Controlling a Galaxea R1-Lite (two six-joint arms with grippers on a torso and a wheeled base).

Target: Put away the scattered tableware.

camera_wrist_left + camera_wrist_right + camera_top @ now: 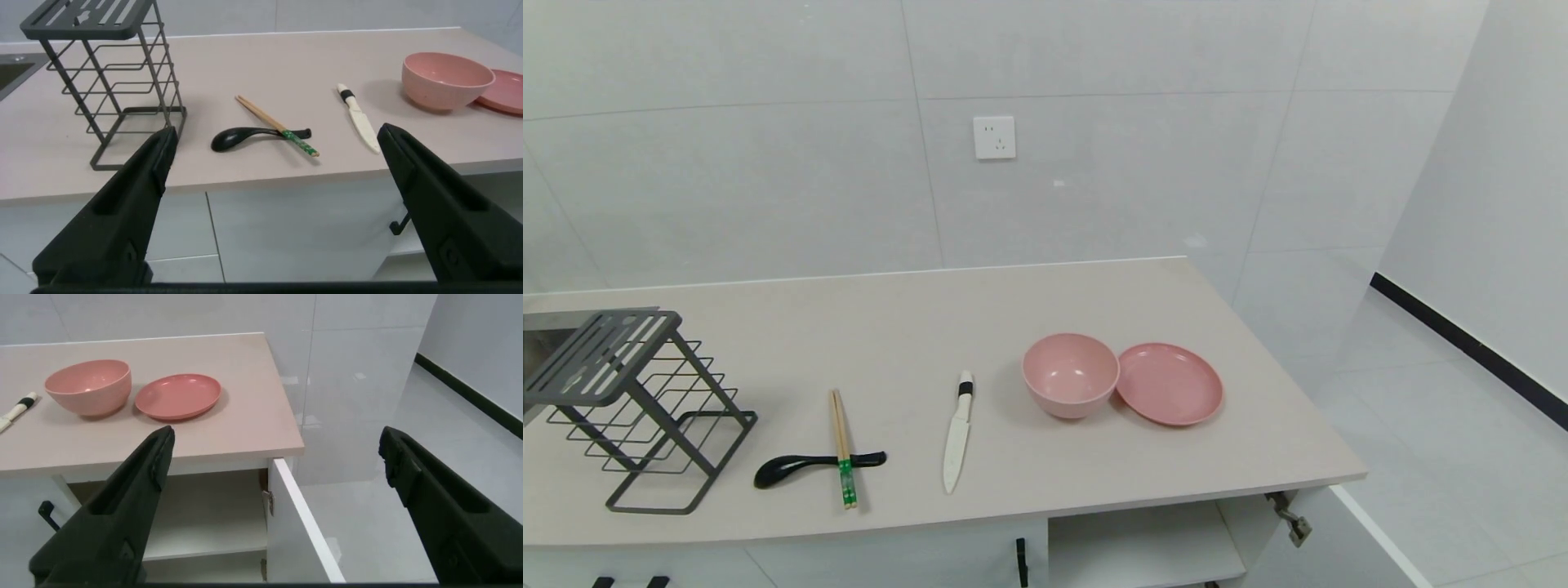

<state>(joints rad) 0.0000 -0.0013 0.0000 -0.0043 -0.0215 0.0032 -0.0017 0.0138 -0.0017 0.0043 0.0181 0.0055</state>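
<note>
Left gripper (275,132) is spread wide with nothing between its black fingers (122,204). It hangs in front of the counter (980,310), off the front edge, and faces the spoon and chopsticks. Right gripper (278,434) is splayed just as wide and also holds nothing. It sits before the counter's right end, above the open cabinet door (302,531).

Nearest the front edge lies the black spoon (809,467), with its bowl end toward the rack. The pair of wooden chopsticks (843,447), green-banded at the near end, lies crosswise over the spoon's handle. Just to the right of them lies the white knife (958,433), its tip toward the front edge and its black-banded handle toward the wall.

Farther back and to the right the pink bowl (1070,374) stands upright. The flat pink plate (1170,384) is just beside it on the right, and I cannot tell whether their rims touch.

At the left end stands the dark grey wire rack (629,392) with a slotted top. Under the counter a white shelf (1143,547) shows behind the open door. On the tiled wall behind is a white socket (994,136).
</note>
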